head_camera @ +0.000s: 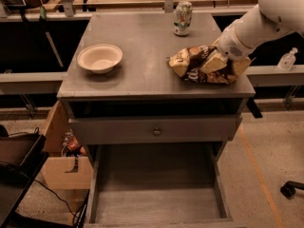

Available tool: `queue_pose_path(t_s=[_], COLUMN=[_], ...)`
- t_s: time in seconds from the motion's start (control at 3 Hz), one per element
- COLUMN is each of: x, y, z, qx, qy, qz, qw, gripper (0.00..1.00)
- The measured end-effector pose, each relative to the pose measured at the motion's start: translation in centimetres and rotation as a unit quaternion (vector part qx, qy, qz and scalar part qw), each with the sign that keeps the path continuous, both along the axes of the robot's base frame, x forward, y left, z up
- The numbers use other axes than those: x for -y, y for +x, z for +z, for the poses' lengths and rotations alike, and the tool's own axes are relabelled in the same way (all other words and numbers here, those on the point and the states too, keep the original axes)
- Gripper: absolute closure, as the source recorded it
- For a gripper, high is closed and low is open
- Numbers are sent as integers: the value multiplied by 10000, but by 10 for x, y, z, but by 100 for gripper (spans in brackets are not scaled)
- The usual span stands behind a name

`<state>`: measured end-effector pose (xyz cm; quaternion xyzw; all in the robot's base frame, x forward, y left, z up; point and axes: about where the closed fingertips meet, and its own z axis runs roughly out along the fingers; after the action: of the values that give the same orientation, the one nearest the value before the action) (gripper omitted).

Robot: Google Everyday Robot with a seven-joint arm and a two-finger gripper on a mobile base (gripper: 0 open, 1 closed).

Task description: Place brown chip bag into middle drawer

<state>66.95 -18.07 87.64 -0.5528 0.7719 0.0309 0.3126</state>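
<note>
The brown chip bag (194, 63) lies crumpled on the grey cabinet top near its right front corner. My gripper (214, 61) comes in from the upper right on a white arm (266, 18) and sits down on the bag's right half, in contact with it. The middle drawer (156, 194) is pulled out wide below, at the bottom of the view, with a bare plank floor and thin side walls. It holds nothing. The bag is above and slightly right of the drawer's middle.
A white bowl (99, 57) sits on the left of the cabinet top (142, 37). A green-and-white can (183, 18) stands at the back. A closed drawer front with a round knob (156, 132) is above the open drawer. A cardboard box (66, 167) is on the floor at left.
</note>
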Motion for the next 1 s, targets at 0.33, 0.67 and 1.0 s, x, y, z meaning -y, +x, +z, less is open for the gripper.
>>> queue_pose_path(t_s=[0.33, 0.67, 1.0], x=[0, 0, 10], y=[0, 0, 6], z=[0, 0, 37], qx=[0, 0, 152], qy=[-1, -1, -511], qz=[0, -1, -197], qw=[10000, 10000, 9984], gripper=[100, 100, 100])
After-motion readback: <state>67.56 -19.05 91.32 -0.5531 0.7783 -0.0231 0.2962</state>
